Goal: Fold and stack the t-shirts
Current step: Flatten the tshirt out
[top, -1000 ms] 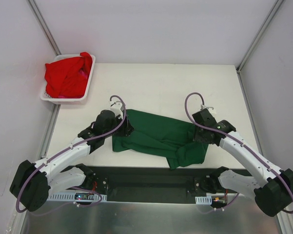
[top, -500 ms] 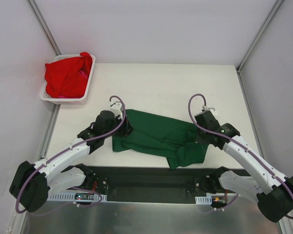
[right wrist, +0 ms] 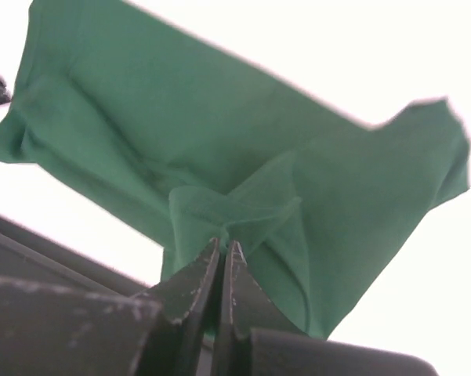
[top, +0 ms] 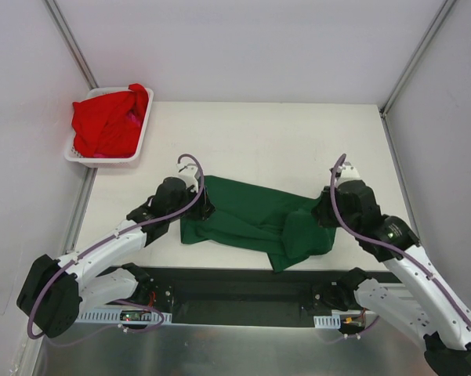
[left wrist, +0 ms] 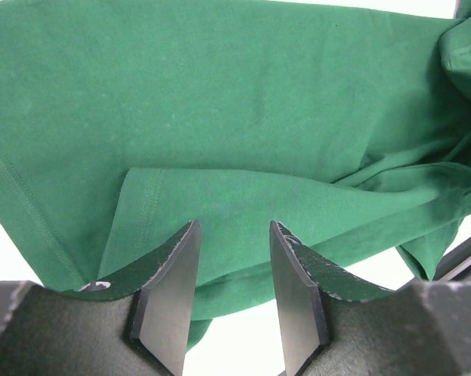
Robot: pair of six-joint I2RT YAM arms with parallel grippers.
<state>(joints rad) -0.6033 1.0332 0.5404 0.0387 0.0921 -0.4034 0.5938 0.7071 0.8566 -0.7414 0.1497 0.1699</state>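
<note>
Top external view: I am working over a dark green t-shirt (top: 247,215) lying crumpled across the near middle of the white table (top: 298,133), its near corner reaching the table's front edge. My right gripper (right wrist: 225,246) is clamping a small gathered fold at the shirt's right end, with its fingers pressed together and cloth bunched at the very tips. My left gripper (left wrist: 233,235) is hovering over the shirt's left end with its fingers spread, holding nothing; a hemmed edge is lying just beneath them. The red t-shirts (top: 108,119) are sitting heaped in the white basket (top: 102,160) at the far left corner, well apart from the green one.

I am judging the risks. The right pinch looks shallow, so the fold could slip out if I pull. With the left end unheld, a one-sided pull would likely drag the whole shirt, bunching it further or tipping it off the front edge.
</note>
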